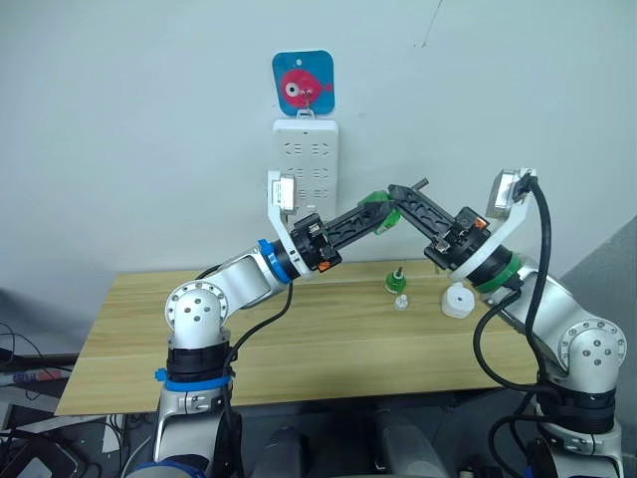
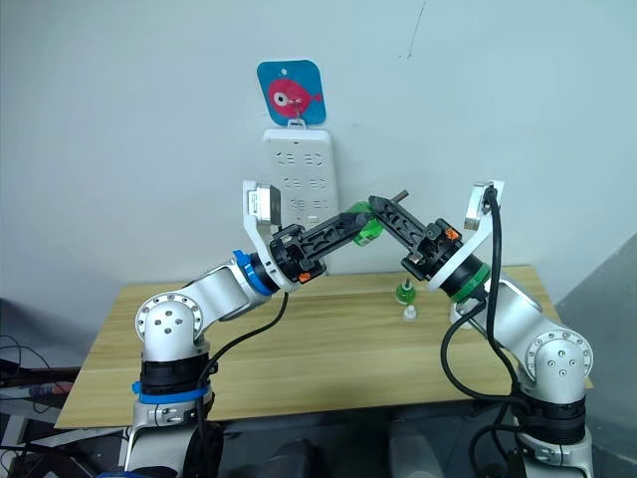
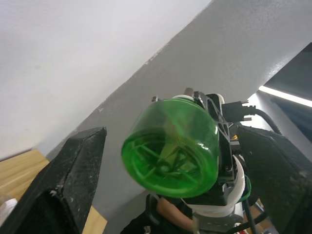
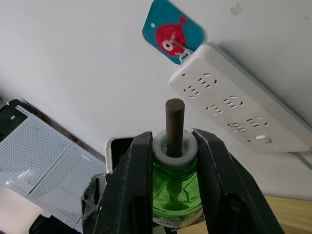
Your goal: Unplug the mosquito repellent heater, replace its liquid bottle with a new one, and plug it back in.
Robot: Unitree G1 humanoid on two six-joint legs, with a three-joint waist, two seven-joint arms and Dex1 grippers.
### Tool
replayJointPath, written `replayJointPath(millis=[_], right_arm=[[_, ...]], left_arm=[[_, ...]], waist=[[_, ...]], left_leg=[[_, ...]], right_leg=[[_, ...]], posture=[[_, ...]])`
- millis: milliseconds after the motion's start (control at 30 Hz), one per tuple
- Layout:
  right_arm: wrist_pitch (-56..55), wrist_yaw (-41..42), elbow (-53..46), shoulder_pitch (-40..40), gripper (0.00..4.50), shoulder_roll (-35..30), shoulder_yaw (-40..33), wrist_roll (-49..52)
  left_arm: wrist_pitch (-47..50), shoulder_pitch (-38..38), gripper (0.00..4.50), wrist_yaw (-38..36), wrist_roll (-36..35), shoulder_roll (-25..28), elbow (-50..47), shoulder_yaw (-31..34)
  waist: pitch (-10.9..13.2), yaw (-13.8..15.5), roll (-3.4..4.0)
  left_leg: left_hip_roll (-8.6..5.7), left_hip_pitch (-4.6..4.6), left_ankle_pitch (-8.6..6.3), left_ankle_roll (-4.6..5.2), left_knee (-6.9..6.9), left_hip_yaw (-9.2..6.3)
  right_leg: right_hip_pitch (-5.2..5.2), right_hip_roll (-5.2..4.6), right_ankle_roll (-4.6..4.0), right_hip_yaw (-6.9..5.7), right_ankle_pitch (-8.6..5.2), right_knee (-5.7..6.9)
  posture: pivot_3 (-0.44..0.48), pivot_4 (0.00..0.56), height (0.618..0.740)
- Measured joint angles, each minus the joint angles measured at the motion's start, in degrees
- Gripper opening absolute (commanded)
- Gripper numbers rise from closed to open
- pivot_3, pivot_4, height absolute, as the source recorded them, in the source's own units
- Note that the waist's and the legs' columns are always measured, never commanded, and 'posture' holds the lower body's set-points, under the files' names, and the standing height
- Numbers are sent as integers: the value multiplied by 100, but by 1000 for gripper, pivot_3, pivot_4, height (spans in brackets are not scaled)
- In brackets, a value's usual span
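Note:
My right gripper (image 4: 173,142) is shut on the white neck of a green liquid bottle (image 4: 176,187), held in the air in front of the wall. The bottle's dark wick (image 4: 174,122) sticks out past the fingers. My left gripper (image 1: 382,212) meets it from the other side and is open. Its two fingers (image 3: 63,187) flank the bottle's round base (image 3: 170,148) with a gap on each side. The white mosquito repellent heater (image 1: 458,301) lies on the table under my right arm. A second green bottle (image 1: 395,281) stands on the table, with a small clear cap (image 1: 401,302) beside it.
A long white power strip (image 1: 307,164) hangs on the wall under a blue tag with a red fish (image 1: 304,83), just behind my left gripper. The wooden table (image 1: 149,339) stretches out to the left.

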Motion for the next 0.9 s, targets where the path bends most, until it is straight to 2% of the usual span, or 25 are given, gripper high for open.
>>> replayJointPath(millis=[133, 300, 433, 667, 767, 900], right_arm=[[-81, 50, -6, 13, 834, -12, 10, 58], [-172, 62, -7, 49, 834, -23, 59, 80], [-214, 83, -15, 89, 834, -47, 88, 96], [-393, 75, -135, 180, 3380, -39, 87, 137], [-423, 72, -130, 312, 4437, -301, -34, 75], [-316, 58, -49, 759, 4500, -955, -247, -260]], left_arm=[[-5, 0, 2438, -17, -70, -53, 53, 0], [-3, -2, 2435, -17, -76, -50, 63, -4], [12, 6, 2435, -21, -76, -44, 63, -8], [14, 34, 2435, -9, -100, -32, 62, -9], [25, 82, 2435, 2, -213, 33, 62, -2], [36, 121, 2435, 66, -271, 261, 66, 11]], waist=[[-1, 0, 0], [-3, 0, 1], [-4, -2, 0], [-6, -6, 0], [-6, 1, 0], [-5, 2, 0]], left_leg=[[0, 0, 0, 0, 0, 1], [2, 1, 0, 0, 0, 2], [1, 0, 0, 0, 0, 4], [4, 1, 0, 0, 0, 5], [2, -1, 0, 0, 0, 4], [0, 1, 0, 1, -1, 9]], right_leg=[[0, 2, 0, 4, 0, -1], [0, 6, 0, 21, 0, 0], [0, 47, 8, 111, -4, 0], [0, 54, 9, 119, -5, 0], [1, 54, 12, 119, -7, -2], [1, 56, 14, 121, -9, -2]], posture=[[-139, 92, 730], [-139, 91, 730], [-137, 92, 730], [-139, 99, 730], [-140, 106, 730], [-138, 128, 730]])
